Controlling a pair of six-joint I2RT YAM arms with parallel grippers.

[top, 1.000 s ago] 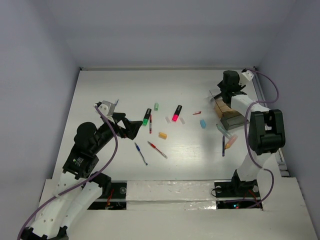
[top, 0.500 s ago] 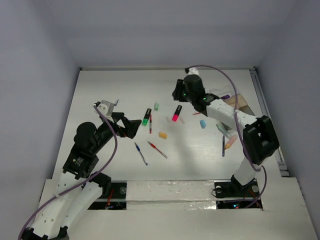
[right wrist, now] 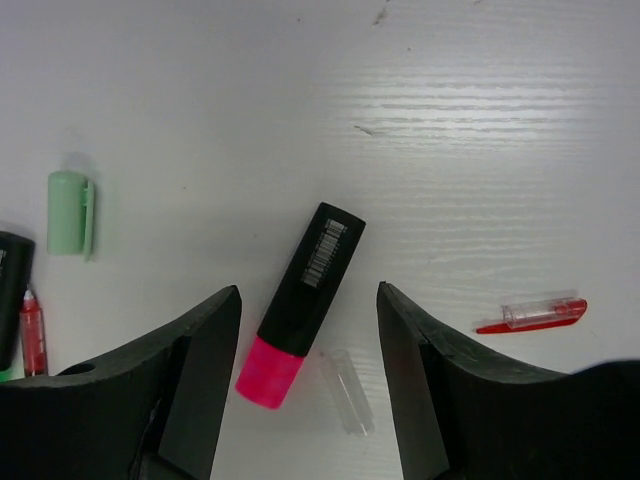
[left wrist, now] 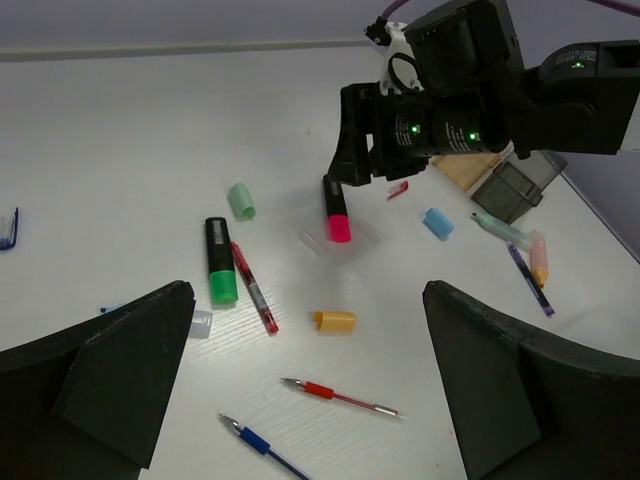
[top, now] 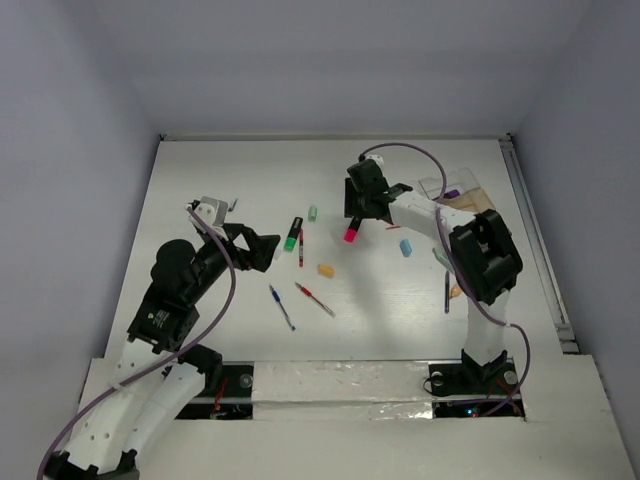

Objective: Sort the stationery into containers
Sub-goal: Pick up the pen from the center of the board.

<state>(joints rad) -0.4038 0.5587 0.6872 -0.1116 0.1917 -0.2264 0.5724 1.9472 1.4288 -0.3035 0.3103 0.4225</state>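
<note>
arms [top: 172,292]: white links, black joints | cables [top: 226,300]: purple | joint lights [left wrist: 413,128]: green

Desk [top: 200,190] count: highlighters were 2, both black-bodied; green highlighter [left wrist: 219,262] plus pink highlighter [right wrist: 303,300]; thin pens were 4; dark red pen [left wrist: 254,290], red pen [left wrist: 340,396], blue pen [left wrist: 262,445], dark blue pen [left wrist: 528,282] off to the right; so 2 red-toned, 2 blue-toned; stubby coloured pieces were 3; green piece [right wrist: 68,212], orange piece [left wrist: 335,320], blue piece [left wrist: 437,222]; clear cap [right wrist: 345,392] was 1 for sure, any others too faint to call; red clip fragment [right wrist: 532,315] was 1; pale green stick [left wrist: 497,226] and peach stick [left wrist: 539,258] were 1 each, kind unclear; compartment box [left wrist: 512,192] was 1.
</note>
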